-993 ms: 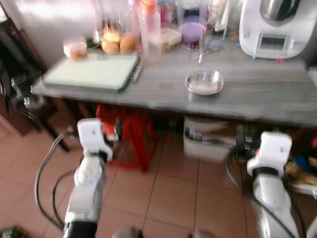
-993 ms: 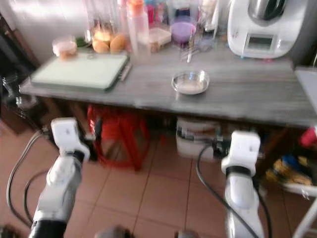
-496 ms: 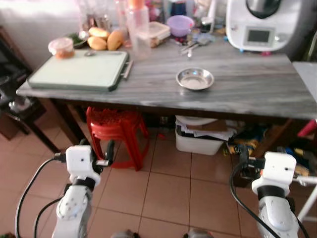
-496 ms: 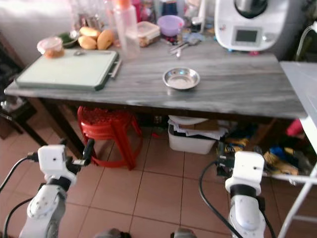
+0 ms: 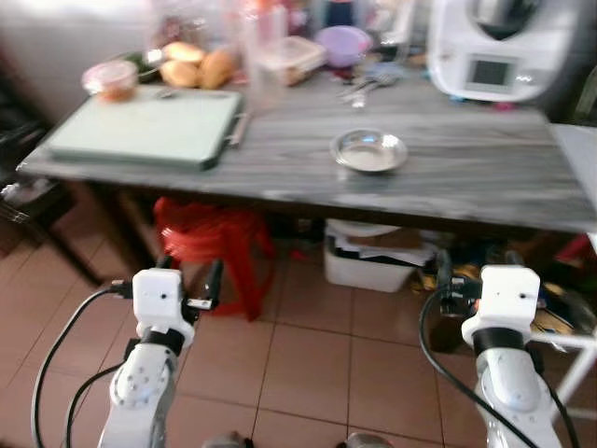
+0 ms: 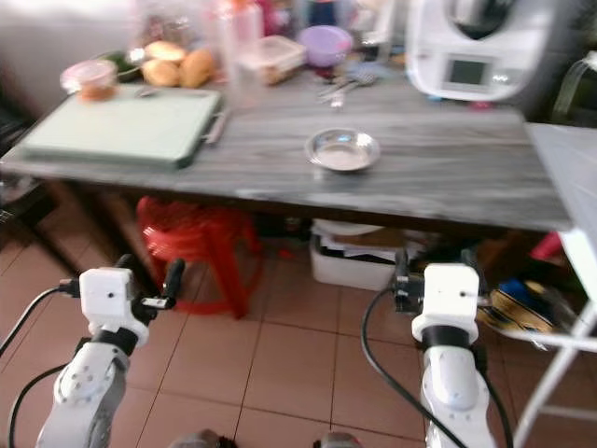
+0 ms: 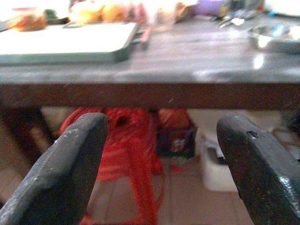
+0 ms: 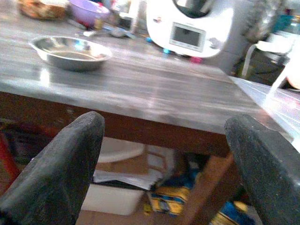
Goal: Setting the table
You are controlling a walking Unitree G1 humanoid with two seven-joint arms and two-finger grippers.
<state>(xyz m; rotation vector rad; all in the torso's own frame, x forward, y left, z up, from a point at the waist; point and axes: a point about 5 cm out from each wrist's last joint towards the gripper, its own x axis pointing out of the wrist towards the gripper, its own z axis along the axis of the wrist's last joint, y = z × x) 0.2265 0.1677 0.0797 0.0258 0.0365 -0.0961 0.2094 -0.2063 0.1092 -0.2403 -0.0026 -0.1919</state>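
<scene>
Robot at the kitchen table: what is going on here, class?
The robot stands before the grey wooden table, holding nothing. Its left hand and right hand are open, low in front of the table edge. A small round steel bowl sits untouched mid-table, a pale green cutting board further left.

Red plastic stool [image 5: 210, 245]: standing on the tiled floor [image 5: 308, 364] under the counter's left half. White plastic storage bin [image 5: 373, 266]: sitting beneath the counter's middle, papers lying on top. White kitchen appliance with a small grey display [image 5: 508, 51]: standing at the counter's far right corner. Pale green rectangular cutting board [image 5: 140, 131]: lying flat at the counter's left end. Purple plastic bowl [image 5: 343, 42]: sitting among blurred jars at the back. Yellow-orange fruit [image 5: 196, 67]: resting behind the board.
</scene>
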